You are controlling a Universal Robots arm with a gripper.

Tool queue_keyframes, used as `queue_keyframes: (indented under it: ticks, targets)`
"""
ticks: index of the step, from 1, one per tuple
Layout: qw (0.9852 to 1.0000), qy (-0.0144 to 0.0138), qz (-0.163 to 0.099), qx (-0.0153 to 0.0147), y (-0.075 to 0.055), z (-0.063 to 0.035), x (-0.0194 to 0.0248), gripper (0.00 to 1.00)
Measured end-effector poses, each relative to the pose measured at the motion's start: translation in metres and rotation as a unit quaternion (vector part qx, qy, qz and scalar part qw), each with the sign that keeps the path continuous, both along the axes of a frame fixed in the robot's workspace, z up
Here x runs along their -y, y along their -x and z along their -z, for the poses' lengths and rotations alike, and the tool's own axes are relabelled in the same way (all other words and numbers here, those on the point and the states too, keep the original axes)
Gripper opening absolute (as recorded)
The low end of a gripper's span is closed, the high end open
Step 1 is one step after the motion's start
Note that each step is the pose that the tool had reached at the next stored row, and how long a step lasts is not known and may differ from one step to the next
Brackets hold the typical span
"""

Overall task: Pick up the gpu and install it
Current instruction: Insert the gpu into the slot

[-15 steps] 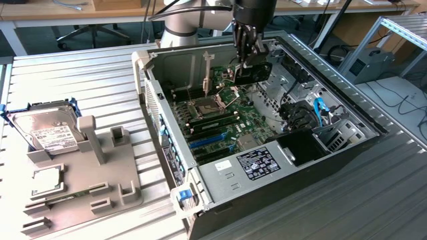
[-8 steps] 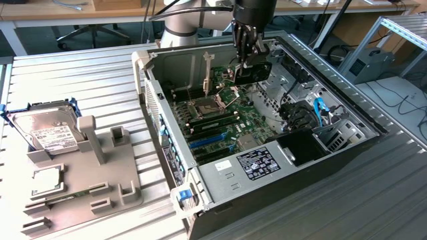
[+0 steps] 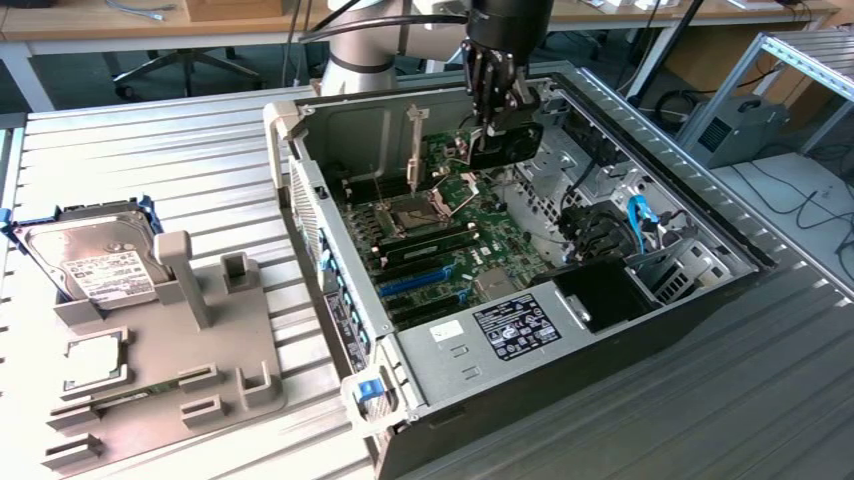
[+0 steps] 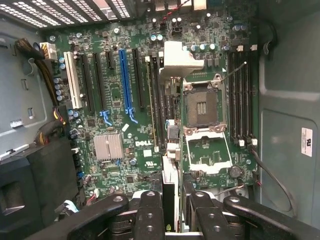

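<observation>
My gripper (image 4: 170, 210) clamped on gpu (image 4: 170, 175), card held edge-on above motherboard (image 4: 115, 105) inside case (image 3: 334, 300). Install step in hand. Next needs card edge squared with slot (image 4: 125, 80), bracket toward rear.

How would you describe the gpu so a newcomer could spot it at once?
Start at the open computer case on the metal table, then follow the robot arm down into its far end. Gripped edge-on in the claw above the motherboard is the gpu, a thin dark card. Unlike the silver, white-labelled hard drive outside the case, it is black and held aloft.
</observation>
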State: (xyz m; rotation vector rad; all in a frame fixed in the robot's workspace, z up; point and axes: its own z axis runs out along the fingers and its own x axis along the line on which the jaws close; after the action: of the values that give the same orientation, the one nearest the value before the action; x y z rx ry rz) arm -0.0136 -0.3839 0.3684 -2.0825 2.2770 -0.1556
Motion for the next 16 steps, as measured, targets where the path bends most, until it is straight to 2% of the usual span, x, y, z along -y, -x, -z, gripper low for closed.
queue_keyframes:
  ticks: [16]
  targets:
    - [0.9996,0.0005,-0.029,0.0000,0.0000,0.0000,0.0000,0.26]
